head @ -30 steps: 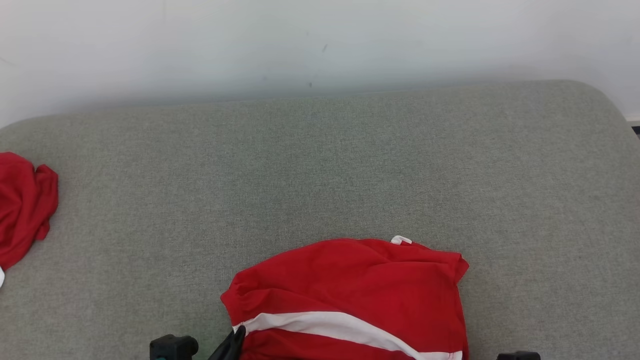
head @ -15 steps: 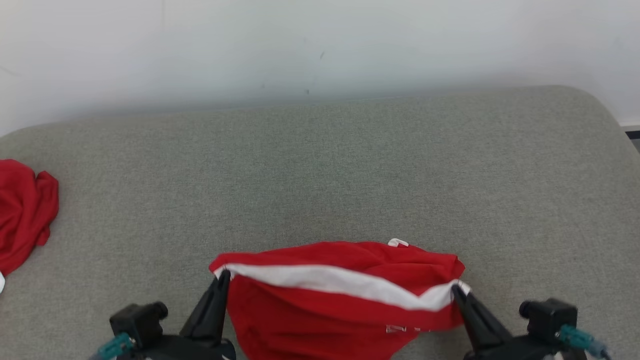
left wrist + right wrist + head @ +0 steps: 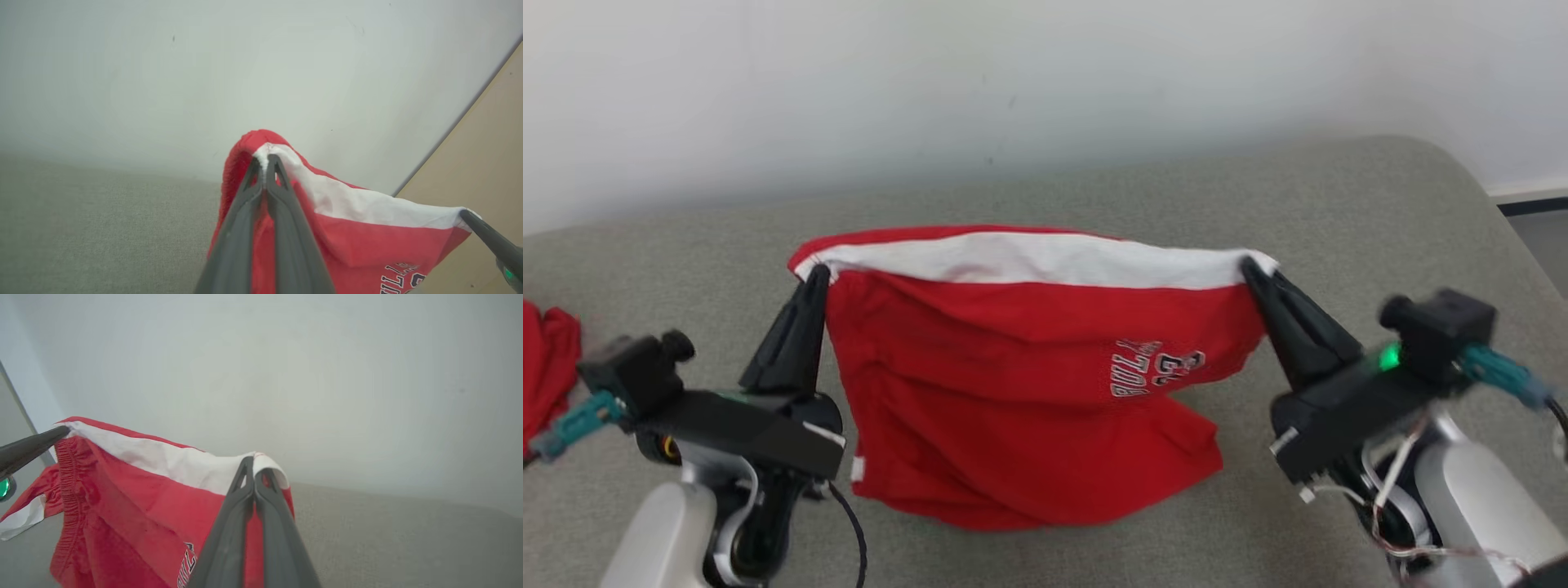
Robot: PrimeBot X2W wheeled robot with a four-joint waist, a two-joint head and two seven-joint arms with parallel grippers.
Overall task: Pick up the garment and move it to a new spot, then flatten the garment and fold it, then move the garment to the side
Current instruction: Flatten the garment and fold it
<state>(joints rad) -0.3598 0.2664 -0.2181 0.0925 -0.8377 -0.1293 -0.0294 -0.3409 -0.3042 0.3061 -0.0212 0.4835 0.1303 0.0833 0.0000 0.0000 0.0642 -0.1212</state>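
Head view: the garment (image 3: pixel 1013 384) now hangs stretched between the left gripper (image 3: pixel 815 273) and the right gripper (image 3: pixel 1250 265), raised above the grey cushion (image 3: pixel 1339 196). A moment ago it lay bunched low on that cushion (the camera has shifted too). So the pick-up looks done.

Left wrist view: jaws pinched together on the white band's corner.

Right wrist view: likewise, clamped on the opposite corner.

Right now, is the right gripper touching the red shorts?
Touching. The right wrist view shows the right gripper shut on the white-striped edge of the red shorts.
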